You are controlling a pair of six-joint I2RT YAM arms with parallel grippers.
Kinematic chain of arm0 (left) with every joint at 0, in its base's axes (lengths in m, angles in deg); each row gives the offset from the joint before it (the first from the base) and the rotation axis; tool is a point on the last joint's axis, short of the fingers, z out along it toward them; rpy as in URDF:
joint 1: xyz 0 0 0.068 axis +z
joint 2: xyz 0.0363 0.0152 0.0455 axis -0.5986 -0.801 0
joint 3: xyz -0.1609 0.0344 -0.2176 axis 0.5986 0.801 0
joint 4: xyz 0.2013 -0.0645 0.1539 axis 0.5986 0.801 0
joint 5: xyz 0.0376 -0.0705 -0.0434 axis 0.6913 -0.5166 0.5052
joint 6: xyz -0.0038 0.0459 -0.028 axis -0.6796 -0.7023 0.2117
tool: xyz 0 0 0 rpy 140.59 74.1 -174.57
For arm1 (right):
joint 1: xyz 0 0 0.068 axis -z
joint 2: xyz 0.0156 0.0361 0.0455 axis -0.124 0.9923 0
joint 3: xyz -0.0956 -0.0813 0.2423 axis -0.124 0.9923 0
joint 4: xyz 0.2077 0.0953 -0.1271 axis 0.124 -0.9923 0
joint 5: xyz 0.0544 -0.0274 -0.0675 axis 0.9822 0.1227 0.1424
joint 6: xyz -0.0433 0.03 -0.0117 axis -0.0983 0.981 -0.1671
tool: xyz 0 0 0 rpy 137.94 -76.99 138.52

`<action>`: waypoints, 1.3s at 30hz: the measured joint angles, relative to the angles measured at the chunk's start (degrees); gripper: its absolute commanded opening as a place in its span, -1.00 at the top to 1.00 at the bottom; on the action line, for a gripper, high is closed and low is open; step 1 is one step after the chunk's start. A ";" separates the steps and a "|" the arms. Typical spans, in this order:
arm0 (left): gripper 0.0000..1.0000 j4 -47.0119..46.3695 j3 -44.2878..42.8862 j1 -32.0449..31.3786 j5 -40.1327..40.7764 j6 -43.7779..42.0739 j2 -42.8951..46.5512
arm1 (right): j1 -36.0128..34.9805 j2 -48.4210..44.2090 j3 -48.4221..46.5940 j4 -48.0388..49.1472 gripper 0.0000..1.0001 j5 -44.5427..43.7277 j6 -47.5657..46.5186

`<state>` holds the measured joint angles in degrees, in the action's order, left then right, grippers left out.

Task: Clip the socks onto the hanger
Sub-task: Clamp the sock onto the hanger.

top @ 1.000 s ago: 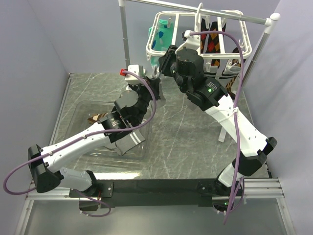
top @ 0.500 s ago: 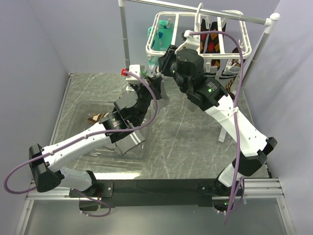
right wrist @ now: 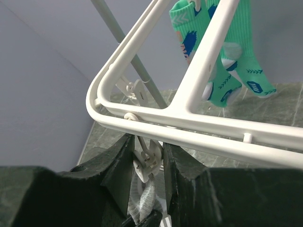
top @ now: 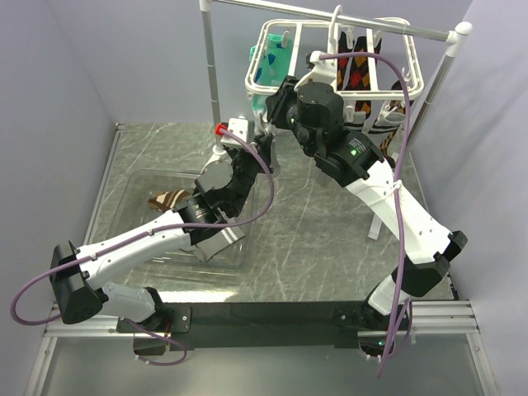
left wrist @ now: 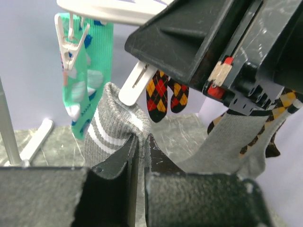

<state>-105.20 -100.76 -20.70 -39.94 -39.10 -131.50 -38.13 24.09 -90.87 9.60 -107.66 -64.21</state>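
While left pincer [left wrist: 141,142] grips sock [left wrist: 110,126] — right pincer [right wrist: 147,155] pinches clip [right wrist: 141,169].

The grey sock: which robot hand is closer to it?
Left. The left gripper pinches the grey sock by its striped cuff. The right gripper is just above it, closed around a clip on the hanger.

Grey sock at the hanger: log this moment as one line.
left gripper: shut on grey sock cuff, held at clip | right gripper: shut on clip under hanger | clip bite on cuff: cannot tell
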 measured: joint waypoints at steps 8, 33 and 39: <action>0.99 -4.17 1.42 0.00 0.04 -3.50 0.50 | 0.00 0.00 0.00 0.00 1.00 0.02 -0.04; 0.99 -7.78 2.29 -1.51 -1.55 -7.43 -0.83 | 0.00 0.00 0.15 -0.09 1.00 0.96 0.76; 0.99 -7.89 2.29 -1.55 -1.31 -7.61 -0.98 | 0.00 0.00 0.20 -0.11 1.00 1.27 0.79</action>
<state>-113.09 -98.47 -22.25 -41.25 -46.71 -132.48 -38.13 24.09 -90.68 9.49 -106.39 -63.42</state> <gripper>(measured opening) 0.105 0.349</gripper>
